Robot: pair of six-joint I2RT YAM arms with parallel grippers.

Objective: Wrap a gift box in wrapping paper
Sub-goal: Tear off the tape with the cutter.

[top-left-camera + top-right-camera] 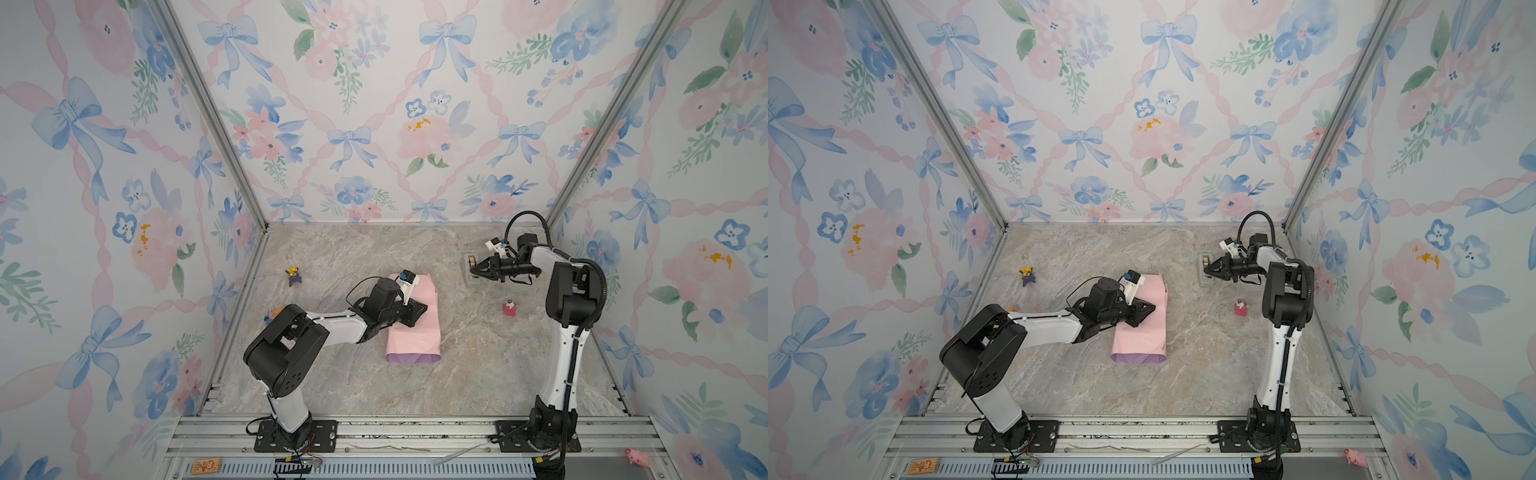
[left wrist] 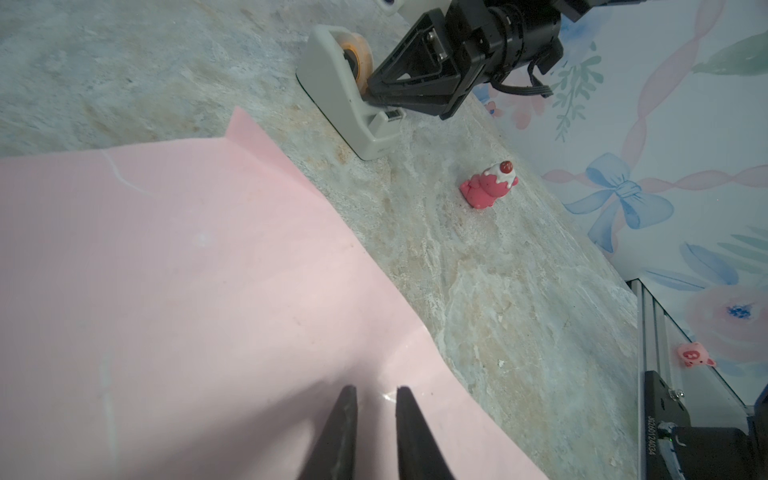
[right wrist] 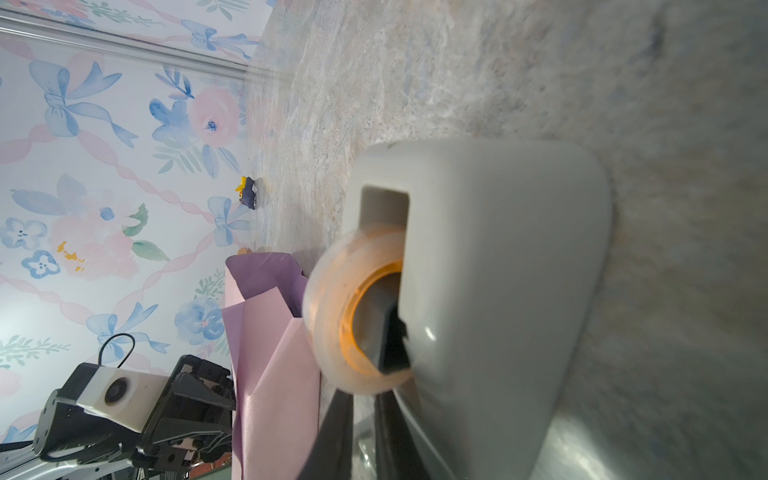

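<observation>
wrapping paper (image 1: pixel 415 332): lies mid-bench (image 1: pixel 457 374), folded over into a long raised sleeve, pale pink side up. A lilac strip shows at the end nearest the arm bases. The far end stands open, with lilac inside in the right wrist view.
gift box: hidden; from where I stand I can't make it out.
left gripper (image 1: pixel 423 308): down on top of the paper, near its far half, coming in from the left edge.
left fingers (image 2: pixel 340 432): a narrow gap between them, tips resting on the pink surface, with bare paper showing in the gap.
tape dispenser (image 2: pixel 345 95): grey-beige with an orange-cored roll, standing on the bench off the paper's far right corner, apart from it.
right gripper (image 1: pixel 472 270): level with the dispenser, tips at its cutter end.
right fingers (image 3: pixel 338 432): drawn close together; I can't tell if they are pinching tape.
red figurine (image 1: pixel 509 308): on the bench to the right of the paper, between it and the right arm.
purple-and-yellow figurine (image 1: pixel 293 276): well off the paper's left side, near the left wall.
</observation>
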